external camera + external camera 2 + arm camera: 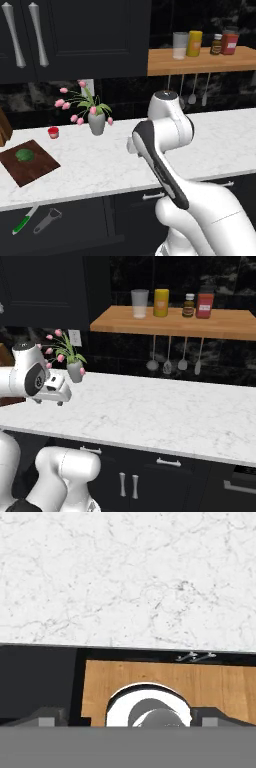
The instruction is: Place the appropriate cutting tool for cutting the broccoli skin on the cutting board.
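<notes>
The left base view shows the knife (25,220) with its bright green handle and pale blade. It is low in the picture, below the front edge of the white marble desk (150,160), in front of the dark cabinet fronts. It lies slanted, blade pointing up. Just beside it, to the right, is the grey metal peeler (48,220) — the two are near each other but apart.

The dark reddish-brown cutting board (29,162) lies flat at the left end of the desk, near the front edge. The broccoli (24,155) sits on the board, a small dark green lump. The knife is not on the board.

Behind the board, toward the back edge, stands a small red cup (53,132). To the right of the cup is a grey vase with pink flowers (96,120).

Above the desk on the back wall hangs a light wooden shelf (200,61) with a glass, a yellow can and two jars on it. Some ladles and spoons hang under it.

The white arm bends over the middle of the desk. In the hand view the fingers (47,717) stand far apart at the bottom edge — open, holding nothing. They point past the edge of the marble.
</notes>
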{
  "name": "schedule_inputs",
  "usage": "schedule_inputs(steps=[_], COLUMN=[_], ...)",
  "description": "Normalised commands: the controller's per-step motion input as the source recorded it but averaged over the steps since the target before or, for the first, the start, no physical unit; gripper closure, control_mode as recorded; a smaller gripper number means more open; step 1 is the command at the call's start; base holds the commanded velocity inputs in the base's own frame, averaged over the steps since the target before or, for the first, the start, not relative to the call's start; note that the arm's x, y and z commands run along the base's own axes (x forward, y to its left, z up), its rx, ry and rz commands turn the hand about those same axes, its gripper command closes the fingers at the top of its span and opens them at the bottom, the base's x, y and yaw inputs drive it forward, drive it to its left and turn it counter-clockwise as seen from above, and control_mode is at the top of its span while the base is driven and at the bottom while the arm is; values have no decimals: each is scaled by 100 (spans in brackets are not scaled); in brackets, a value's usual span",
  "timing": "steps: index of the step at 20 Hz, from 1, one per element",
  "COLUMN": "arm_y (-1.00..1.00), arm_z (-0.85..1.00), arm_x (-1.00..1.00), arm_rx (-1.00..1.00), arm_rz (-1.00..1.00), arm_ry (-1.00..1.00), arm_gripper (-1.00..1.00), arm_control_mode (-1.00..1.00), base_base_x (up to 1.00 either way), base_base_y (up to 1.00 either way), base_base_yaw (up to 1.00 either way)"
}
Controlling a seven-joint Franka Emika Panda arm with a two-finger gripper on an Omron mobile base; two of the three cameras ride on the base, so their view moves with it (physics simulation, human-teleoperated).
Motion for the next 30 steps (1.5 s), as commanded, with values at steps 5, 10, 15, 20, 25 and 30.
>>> schedule_inputs(steps=[5,10,15,20,25,30], arm_y=[85,64,38,10,27,28], arm_z=[-38,-38,-39,-40,-34,-29], arm_x=[0,0,0,0,0,0], arm_rx=[0,0,7,16,3,0], arm_rz=[0,5,3,0,0,0], arm_ry=[37,21,13,6,1,0], arm_gripper=[-100,-100,-100,-100,-100,-100], arm_control_mode=[-100,-100,-100,-100,-100,-100], base_base_x=[0,0,0,0,0,0], base_base_y=[0,0,0,0,0,0], base_base_yaw=[0,0,0,0,0,0])
